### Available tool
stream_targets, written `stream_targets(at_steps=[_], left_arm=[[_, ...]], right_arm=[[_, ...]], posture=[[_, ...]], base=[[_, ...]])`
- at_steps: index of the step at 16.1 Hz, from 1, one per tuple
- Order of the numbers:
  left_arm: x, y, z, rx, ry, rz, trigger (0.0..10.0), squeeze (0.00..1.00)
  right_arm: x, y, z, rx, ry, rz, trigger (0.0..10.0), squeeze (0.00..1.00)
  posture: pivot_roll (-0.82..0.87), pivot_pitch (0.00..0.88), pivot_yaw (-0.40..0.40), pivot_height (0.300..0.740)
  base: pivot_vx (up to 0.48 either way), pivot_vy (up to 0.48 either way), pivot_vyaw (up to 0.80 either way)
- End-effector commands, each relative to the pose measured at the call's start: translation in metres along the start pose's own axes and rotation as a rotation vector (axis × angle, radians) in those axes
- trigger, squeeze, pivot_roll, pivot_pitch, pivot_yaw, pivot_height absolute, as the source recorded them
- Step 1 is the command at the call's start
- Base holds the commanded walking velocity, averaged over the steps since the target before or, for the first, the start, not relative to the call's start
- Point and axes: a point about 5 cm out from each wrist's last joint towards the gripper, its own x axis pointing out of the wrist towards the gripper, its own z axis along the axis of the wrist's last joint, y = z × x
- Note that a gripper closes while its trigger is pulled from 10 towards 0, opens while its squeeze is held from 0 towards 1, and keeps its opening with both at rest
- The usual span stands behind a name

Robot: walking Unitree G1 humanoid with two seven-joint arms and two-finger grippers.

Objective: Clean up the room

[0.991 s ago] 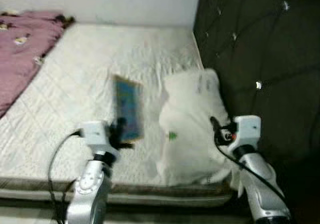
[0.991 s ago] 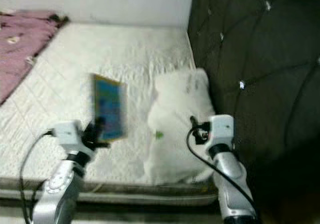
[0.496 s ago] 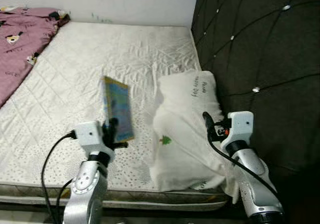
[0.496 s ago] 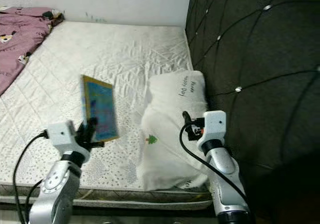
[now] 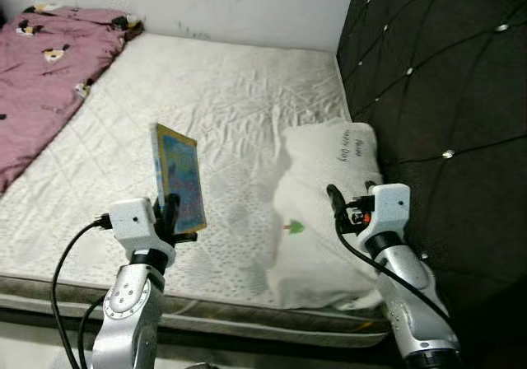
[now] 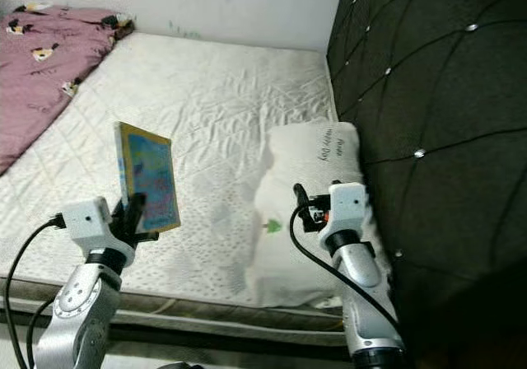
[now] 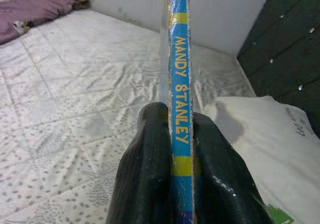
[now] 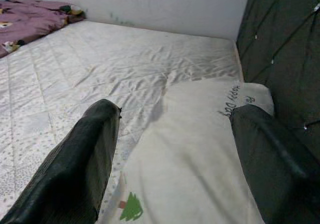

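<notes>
Left gripper (image 7: pixel 172 149) clamped on book (image 5: pixel 181 179), held upright on edge over bed (image 5: pixel 239 105); right gripper (image 8: pixel 170 149) spread wide, pillow (image 5: pixel 329 204) directly ahead, nearer that arm.

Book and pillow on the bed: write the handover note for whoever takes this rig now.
Left gripper: shut on the book, held upright by its lower edge above the mattress; spine reads MANDY STANLEY.
Right gripper: open, empty, poised over the white pillow lying against the dark headboard.
Pink blanket is bunched at the far left of the bed.
Done: book picked up.
Left: put the book away; pillow and blanket probably need tidying.
</notes>
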Motion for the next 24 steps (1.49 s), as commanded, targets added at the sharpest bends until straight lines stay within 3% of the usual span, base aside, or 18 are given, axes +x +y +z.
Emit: stream_targets(at_steps=[1, 7, 15, 20, 23, 24], left_arm=[[0.002, -0.008, 0.005, -0.009, -0.022, -0.032, 10.0, 0.0], [0.005, -0.008, 0.004, -0.013, -0.017, -0.032, 10.0, 0.0], [0.005, -0.008, 0.004, -0.014, -0.021, -0.022, 10.0, 0.0], [0.01, -0.011, -0.007, -0.158, 0.044, -0.033, 10.0, 0.0], [0.007, -0.041, -0.01, -0.277, 0.127, -0.261, 10.0, 0.0], [0.006, -0.043, -0.009, -0.269, 0.123, -0.274, 10.0, 0.0]], right_arm=[[-0.002, -0.004, -0.001, -0.005, 0.007, -0.018, 10.0, 0.0], [0.001, -0.005, 0.0, -0.009, 0.005, -0.016, 10.0, 0.0], [-0.001, -0.004, -0.003, -0.01, 0.013, -0.01, 10.0, 0.0], [-0.003, -0.006, 0.006, 0.006, -0.013, -0.015, 10.0, 0.0], [-0.003, -0.009, 0.003, 0.037, 0.008, -0.023, 10.0, 0.0], [-0.001, -0.007, 0.005, 0.038, 0.001, -0.021, 10.0, 0.0]], posture=[[0.02, 0.115, -0.028, 0.74], [0.01, 0.121, -0.027, 0.74], [0.01, 0.111, -0.028, 0.74], [-0.01, 0.115, -0.035, 0.74], [-0.02, 0.112, -0.022, 0.74], [-0.02, 0.112, -0.012, 0.74]], base=[[0.0, 0.368, 0.0], [0.0, 0.237, 0.0], [0.0, 0.0, 0.0], [0.0, 0.0, 0.0], [0.0, 0.0, 0.0], [0.0, 0.0, 0.0]])
